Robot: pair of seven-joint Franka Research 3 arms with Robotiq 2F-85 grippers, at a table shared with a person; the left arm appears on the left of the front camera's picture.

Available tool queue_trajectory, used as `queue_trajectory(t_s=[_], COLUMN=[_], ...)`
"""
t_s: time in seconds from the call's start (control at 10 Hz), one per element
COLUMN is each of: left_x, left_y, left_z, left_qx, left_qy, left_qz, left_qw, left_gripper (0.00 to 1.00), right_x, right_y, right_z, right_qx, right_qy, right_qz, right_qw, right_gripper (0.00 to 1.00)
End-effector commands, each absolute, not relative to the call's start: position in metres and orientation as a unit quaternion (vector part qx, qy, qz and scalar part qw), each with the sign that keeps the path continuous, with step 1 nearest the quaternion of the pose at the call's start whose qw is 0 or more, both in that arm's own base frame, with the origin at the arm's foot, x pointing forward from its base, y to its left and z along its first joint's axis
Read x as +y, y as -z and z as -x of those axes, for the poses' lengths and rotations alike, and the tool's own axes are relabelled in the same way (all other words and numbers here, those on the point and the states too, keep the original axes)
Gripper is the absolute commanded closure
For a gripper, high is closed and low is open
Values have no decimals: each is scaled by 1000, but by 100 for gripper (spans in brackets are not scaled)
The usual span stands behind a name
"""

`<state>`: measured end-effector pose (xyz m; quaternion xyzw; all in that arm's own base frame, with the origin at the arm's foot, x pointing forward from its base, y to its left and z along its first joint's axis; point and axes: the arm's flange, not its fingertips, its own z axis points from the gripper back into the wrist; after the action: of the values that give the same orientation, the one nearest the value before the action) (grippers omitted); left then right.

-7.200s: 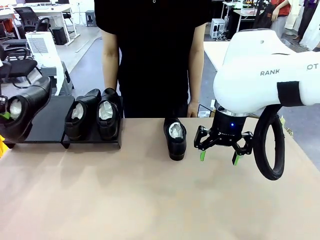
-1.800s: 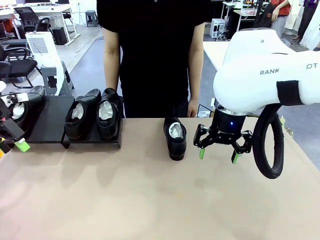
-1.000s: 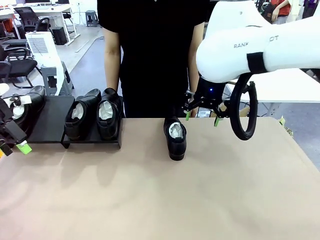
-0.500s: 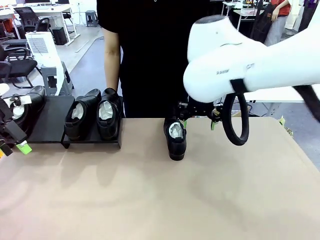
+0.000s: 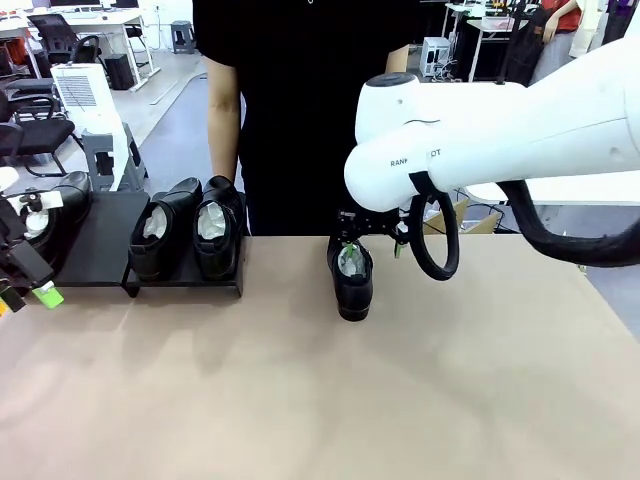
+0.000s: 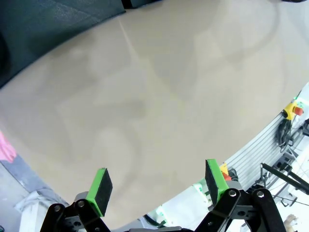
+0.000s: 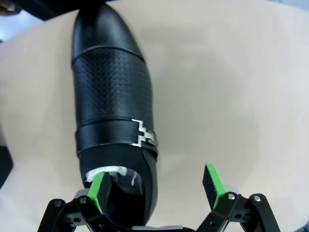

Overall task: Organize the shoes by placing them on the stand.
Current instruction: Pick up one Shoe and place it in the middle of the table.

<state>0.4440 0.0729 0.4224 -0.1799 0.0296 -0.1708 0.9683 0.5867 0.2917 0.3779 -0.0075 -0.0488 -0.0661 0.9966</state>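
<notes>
Left gripper (image 6: 157,186), at nine o'clock by the stand (image 5: 100,240), gapes wide over bare tabletop (image 6: 159,96), gripping nothing. One shoe (image 5: 45,218) sits on the stand's left section, a pair (image 5: 188,238) on its right. Right gripper (image 7: 157,186), equally wide and empty, hovers above the lone shoe (image 7: 113,111) at twelve o'clock on the table.

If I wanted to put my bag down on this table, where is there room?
The near half of the table is bare, from the stand to the right edge. The stand's left section has free space beside the shoe at its far left. It is crowded around the lone shoe, where the right gripper hangs open.
</notes>
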Motion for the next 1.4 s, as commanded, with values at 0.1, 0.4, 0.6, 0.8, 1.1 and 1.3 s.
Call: queue_trajectory(t_s=[0.1,0.4,0.6,0.8,1.1,1.3], left_x=[73,73,73,73,73,73], left_y=[-423,-423,-423,-423,-423,-423], left_z=[-441,-441,-441,-441,-441,-441], left_qx=[30,30,30,30,30,30], left_qy=[172,172,172,172,172,172], left_qz=[184,184,184,184,184,184], left_qw=[967,967,967,967,967,967], left_gripper=[0,0,0,0,0,0], right_x=[294,291,285,284,284,280], right_y=[-384,-385,-375,-361,-340,-339], right_z=[-595,-591,-590,-592,-595,-595], right_qx=[-20,-9,4,5,11,5], right_qy=[25,-3,-18,-28,-42,-39], right_qz=[1,36,45,45,18,26], right_qw=[999,999,999,999,999,999], right_gripper=[0,0,0,0,2,39])
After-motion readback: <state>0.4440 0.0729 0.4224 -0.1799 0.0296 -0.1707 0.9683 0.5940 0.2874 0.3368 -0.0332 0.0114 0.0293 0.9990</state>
